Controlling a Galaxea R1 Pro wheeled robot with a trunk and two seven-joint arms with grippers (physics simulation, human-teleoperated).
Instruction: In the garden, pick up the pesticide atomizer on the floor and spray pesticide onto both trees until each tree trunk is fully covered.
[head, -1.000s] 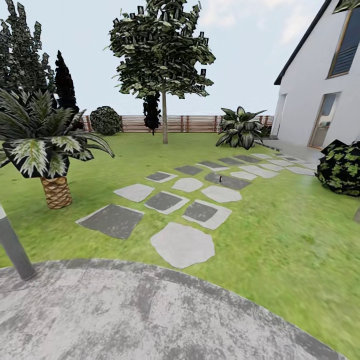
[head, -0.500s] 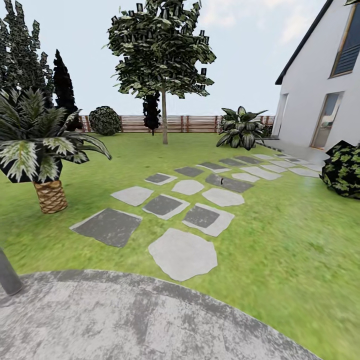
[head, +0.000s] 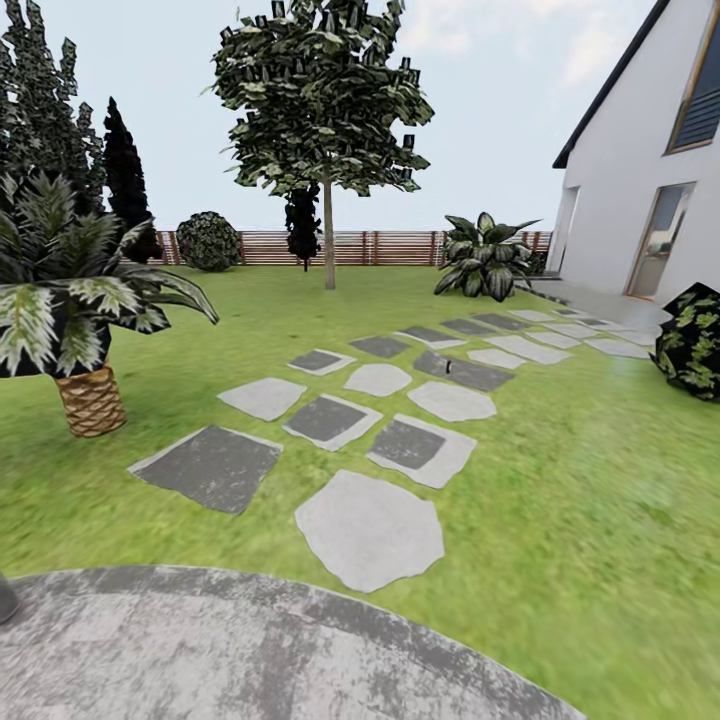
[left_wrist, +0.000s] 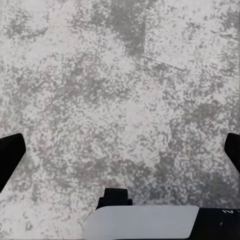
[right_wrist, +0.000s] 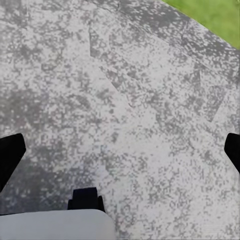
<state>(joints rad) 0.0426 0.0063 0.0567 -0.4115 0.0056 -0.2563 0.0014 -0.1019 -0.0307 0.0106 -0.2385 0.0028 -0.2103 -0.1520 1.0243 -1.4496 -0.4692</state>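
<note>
Hanging over grey paving (left_wrist: 120, 90), left jaws spread wide, empty, right jaws likewise.

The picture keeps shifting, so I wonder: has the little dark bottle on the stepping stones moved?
No. The pesticide atomizer sits at the same spot on the same dark paving stone; the whole view shifted, so the camera moved.

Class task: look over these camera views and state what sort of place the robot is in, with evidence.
Most likely a house's back garden: green lawn crossed by stepping stones, closed off by a wooden slat fence.
</note>
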